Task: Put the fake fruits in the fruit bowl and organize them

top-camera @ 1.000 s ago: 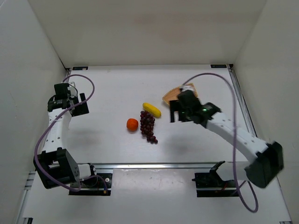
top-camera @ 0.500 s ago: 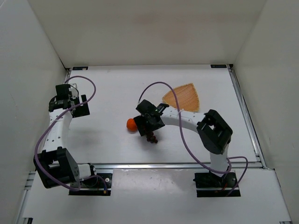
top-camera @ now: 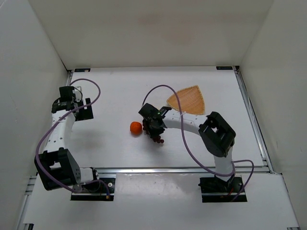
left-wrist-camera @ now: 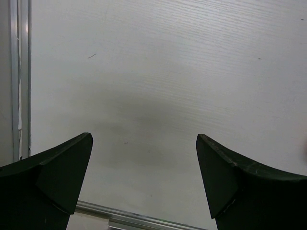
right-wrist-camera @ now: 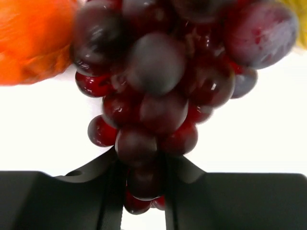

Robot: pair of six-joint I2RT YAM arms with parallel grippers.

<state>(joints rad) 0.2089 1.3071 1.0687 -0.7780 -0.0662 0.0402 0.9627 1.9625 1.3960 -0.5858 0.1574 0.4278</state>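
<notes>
Right end effector [right-wrist-camera: 144, 189] pinches the grapes [right-wrist-camera: 158, 96] by the tip only, so they may slip before the fruit bowl [top-camera: 192, 99] at 2 o'clock (left end effector [left-wrist-camera: 144, 141] wide open).

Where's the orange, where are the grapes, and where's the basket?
orange [top-camera: 135, 127]: top view, middle of its round top.
grapes [right-wrist-camera: 153, 110]: right wrist view, a berry in mid-bunch.
basket [top-camera: 192, 100]: top view, bare woven floor.

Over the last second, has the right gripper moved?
Yes. The right gripper went left, away from the fruit bowl, and is now shut on the grapes beside the orange.
</notes>
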